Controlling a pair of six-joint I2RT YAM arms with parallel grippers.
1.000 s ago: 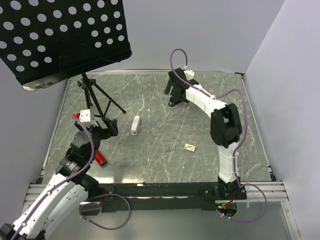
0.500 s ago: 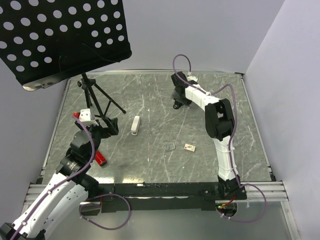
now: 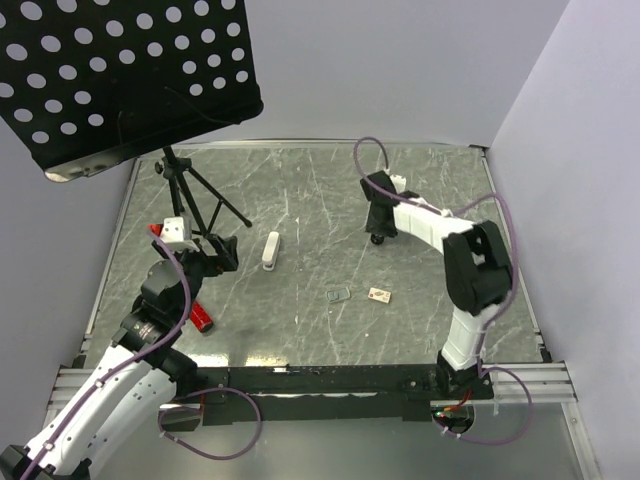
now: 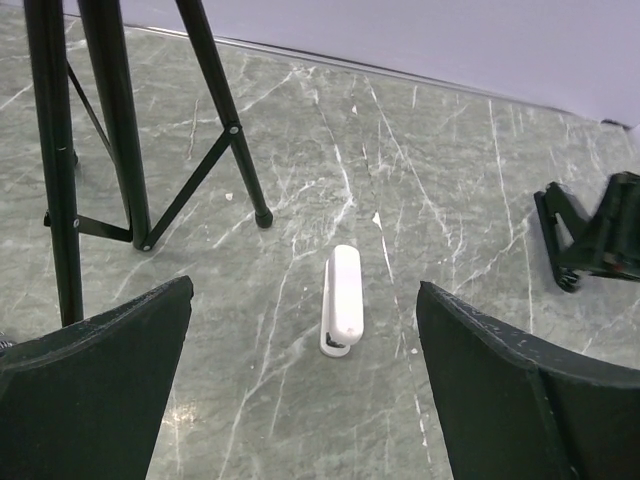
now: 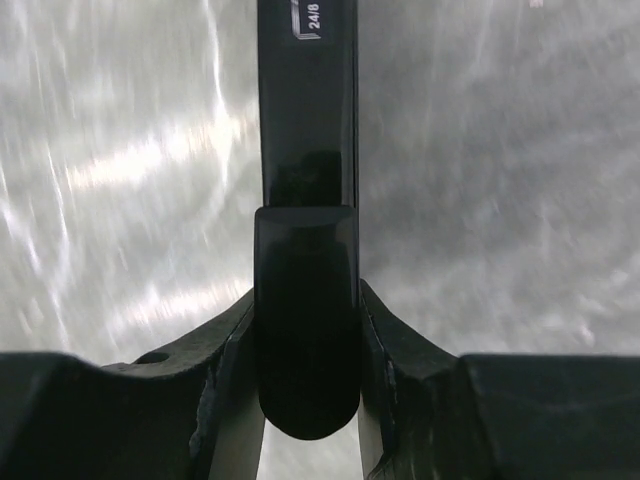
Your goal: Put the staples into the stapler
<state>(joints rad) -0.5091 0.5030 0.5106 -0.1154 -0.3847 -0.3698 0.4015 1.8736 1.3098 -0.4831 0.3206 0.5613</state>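
Clamping right claw [image 5: 306, 335] on black stapler [image 5: 306, 120], far-right worktop [image 3: 300, 330] | left claw [image 4: 305, 295] spread wide, hovers near white stapler [image 4: 342, 298] | staples box [image 3: 379, 294] mid-worktop, apart from both | risk: thin end-grip, I could let the stapler twist or slip

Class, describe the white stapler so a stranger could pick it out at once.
Find the black tripod stand on the left of the grey marbled table. Just right of its feet lies the slim white plastic stapler. Its only lookalike, a glossy black stapler, sits in the right pincer.
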